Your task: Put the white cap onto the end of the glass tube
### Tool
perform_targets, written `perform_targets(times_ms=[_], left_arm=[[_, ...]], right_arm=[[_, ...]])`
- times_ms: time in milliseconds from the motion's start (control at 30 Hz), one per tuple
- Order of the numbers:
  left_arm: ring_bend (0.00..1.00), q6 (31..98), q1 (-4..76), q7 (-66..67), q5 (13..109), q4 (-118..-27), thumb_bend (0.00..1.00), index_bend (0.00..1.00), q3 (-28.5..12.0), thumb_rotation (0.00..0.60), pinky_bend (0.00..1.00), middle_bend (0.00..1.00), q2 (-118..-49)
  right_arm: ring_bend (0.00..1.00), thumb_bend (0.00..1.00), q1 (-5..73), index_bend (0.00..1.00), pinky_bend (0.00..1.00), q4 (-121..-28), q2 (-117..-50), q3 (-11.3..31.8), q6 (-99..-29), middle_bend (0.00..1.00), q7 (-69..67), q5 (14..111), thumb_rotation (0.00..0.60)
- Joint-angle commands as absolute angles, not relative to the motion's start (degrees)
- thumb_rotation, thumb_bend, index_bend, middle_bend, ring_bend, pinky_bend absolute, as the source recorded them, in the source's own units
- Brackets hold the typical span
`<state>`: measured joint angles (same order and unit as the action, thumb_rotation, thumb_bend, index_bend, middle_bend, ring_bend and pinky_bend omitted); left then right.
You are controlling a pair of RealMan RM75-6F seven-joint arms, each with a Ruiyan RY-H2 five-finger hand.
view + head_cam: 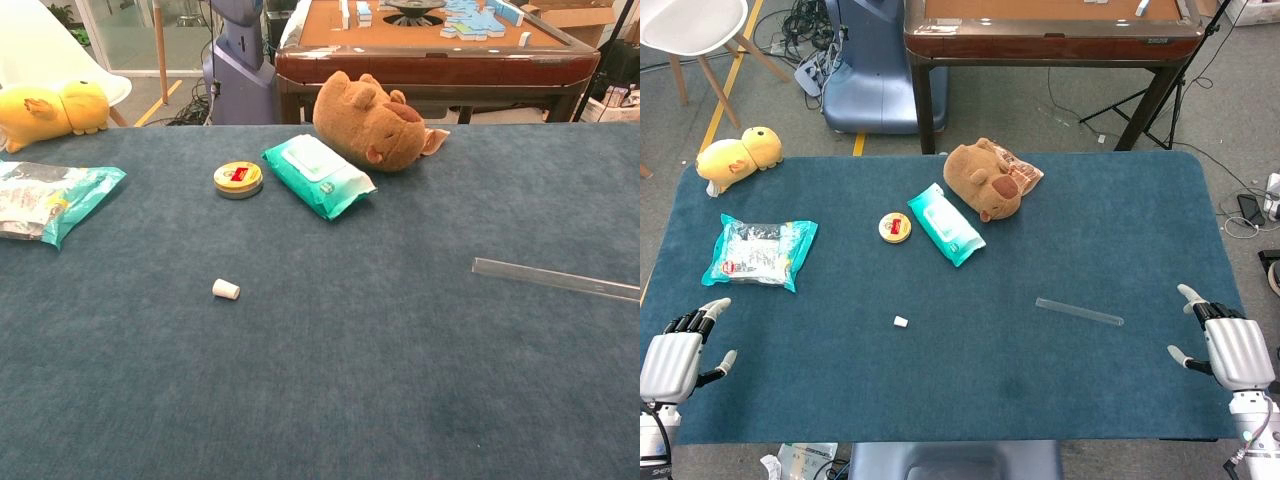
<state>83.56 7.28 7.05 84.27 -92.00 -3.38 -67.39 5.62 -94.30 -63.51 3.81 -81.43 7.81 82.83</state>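
The small white cap [901, 322] [226, 290] lies alone on the blue cloth, left of the middle. The clear glass tube [1079, 312] [556, 279] lies flat to the right, running off the right edge of the chest view. At the near left corner of the table my left hand [675, 355] hovers with fingers apart, holding nothing. My right hand [1230, 345] hovers at the near right corner, also empty with fingers spread, some way right of the tube. Neither hand shows in the chest view.
Along the back lie a yellow plush duck [738, 158], a teal snack bag [760, 251], a round tin [895, 227], a wet-wipes pack [946, 223] and a brown plush animal [987, 178]. A wooden table [1050, 30] stands behind.
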Motion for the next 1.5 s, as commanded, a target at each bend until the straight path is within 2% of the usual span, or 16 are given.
perform_targets(times_ms=[33,433,667,733,867,967,1033,1100,1200,1367,1500], left_arm=[[0.22,83.3,7.4,7.2,84.2,-92.1,0.27,0.15,-3.3,0.600,0.25,0.20,-67.3],[0.23,83.2,8.5,5.4,86.0,-91.1,0.27,0.15,-3.5,0.600,0.25,0.20,-67.0],[0.31,80.4,11.2,3.8,88.7,-90.7,0.27,0.17,-3.3,0.600,0.28,0.27,-65.9],[0.33,78.1,13.2,2.5,89.8,-90.4,0.27,0.18,-3.3,0.600,0.32,0.29,-65.3],[0.42,73.0,17.3,-0.2,91.2,-89.4,0.27,0.19,-3.6,0.600,0.51,0.39,-64.4],[0.55,69.0,20.6,-2.3,91.8,-88.5,0.28,0.20,-4.0,0.600,0.72,0.54,-64.3],[0.65,66.2,23.0,-3.8,92.4,-88.2,0.31,0.21,-4.0,0.600,0.82,0.63,-64.4],[0.78,63.6,25.0,-5.5,92.8,-87.9,0.39,0.23,-3.9,0.600,0.92,0.75,-64.5],[0.89,59.4,28.3,-9.2,93.6,-86.8,0.51,0.28,-3.5,0.600,0.99,0.88,-64.8],[0.95,52.6,32.8,-11.7,92.8,-86.1,0.61,0.29,-3.0,0.600,1.00,0.95,-65.3],[0.99,48.2,35.7,-11.3,91.8,-86.6,0.64,0.29,-2.6,0.522,1.00,0.98,-65.9]], right_arm=[[0.36,0.09,5.7,0.16,0.45,-94.2,-63.6,3.8,-81.2,0.39,7.8,82.7,0.600],[0.36,0.09,6.2,0.16,0.45,-95.0,-62.8,4.7,-81.8,0.39,7.4,83.0,0.600],[0.36,0.09,7.4,0.16,0.46,-97.1,-60.6,5.4,-81.7,0.39,6.9,84.7,0.600],[0.36,0.09,7.9,0.16,0.46,-97.6,-60.0,5.8,-81.6,0.39,7.4,85.0,0.600],[0.36,0.09,8.8,0.16,0.46,-99.2,-58.9,6.6,-81.1,0.40,8.7,84.6,0.600],[0.36,0.09,9.2,0.16,0.45,-100.4,-58.2,7.0,-80.8,0.41,9.8,84.2,0.600],[0.36,0.09,9.5,0.16,0.45,-101.1,-57.8,7.2,-80.6,0.42,10.5,83.9,0.600],[0.36,0.09,9.6,0.16,0.46,-101.7,-57.4,7.4,-80.6,0.43,10.8,83.6,0.600],[0.37,0.09,9.8,0.16,0.46,-102.1,-57.1,7.7,-80.5,0.44,11.1,83.1,0.600],[0.37,0.09,10.3,0.16,0.46,-101.9,-57.5,7.7,-79.9,0.47,11.3,82.4,0.600],[0.37,0.09,10.8,0.16,0.46,-101.5,-57.9,7.7,-78.6,0.47,11.6,81.2,0.600]])
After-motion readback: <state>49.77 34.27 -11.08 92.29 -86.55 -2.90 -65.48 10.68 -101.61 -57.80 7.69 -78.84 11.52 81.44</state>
